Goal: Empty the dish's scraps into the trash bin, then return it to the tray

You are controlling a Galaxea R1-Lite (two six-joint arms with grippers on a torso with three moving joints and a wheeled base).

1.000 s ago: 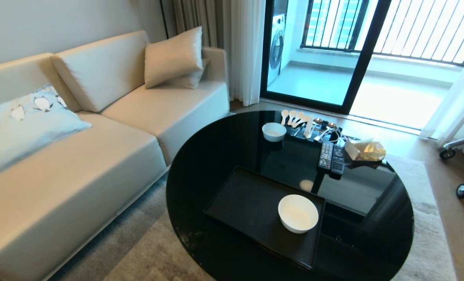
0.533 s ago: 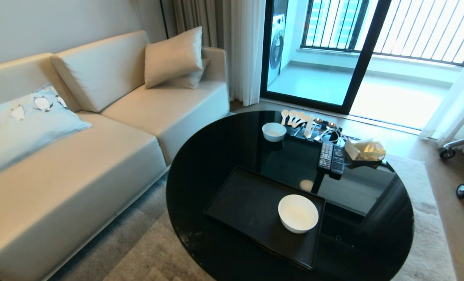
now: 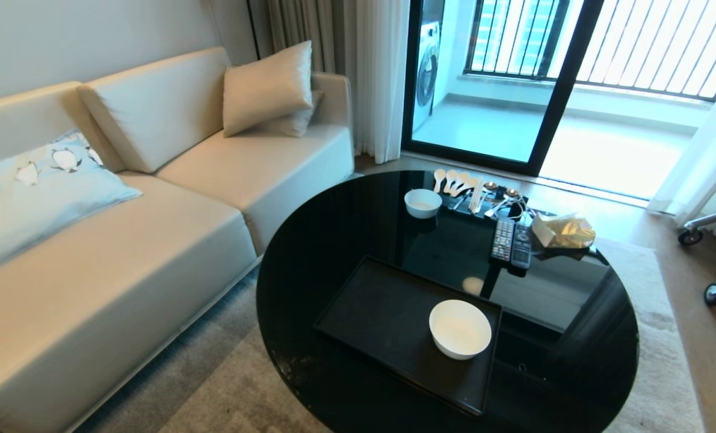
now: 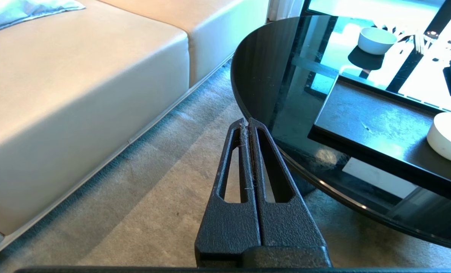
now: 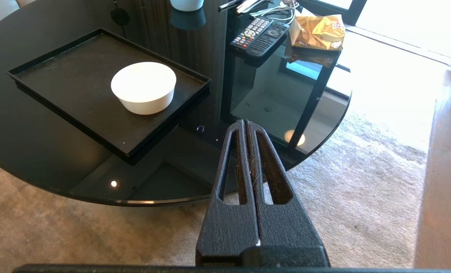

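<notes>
The dish (image 3: 460,329), a plain white round bowl, stands upright on the right part of the black tray (image 3: 382,313) on the round glass table (image 3: 334,240). Its inside looks plain white and no scraps show. The trash bin is out of view. Neither arm appears in the head view. My left gripper (image 4: 248,121) hangs shut over the carpet beside the table's edge, with the tray (image 4: 369,117) and dish (image 4: 449,136) off to its side. My right gripper (image 5: 244,122) is shut and empty above the table's near rim, a short way from the dish (image 5: 144,88) and tray (image 5: 70,72).
A smaller white bowl (image 3: 422,202), white spoons (image 3: 454,180), two remotes (image 3: 511,242) and a crumpled snack bag (image 3: 565,231) sit at the table's far side. A beige sofa (image 3: 153,228) stands to the left. Wheeled legs (image 3: 713,291) stand at the right.
</notes>
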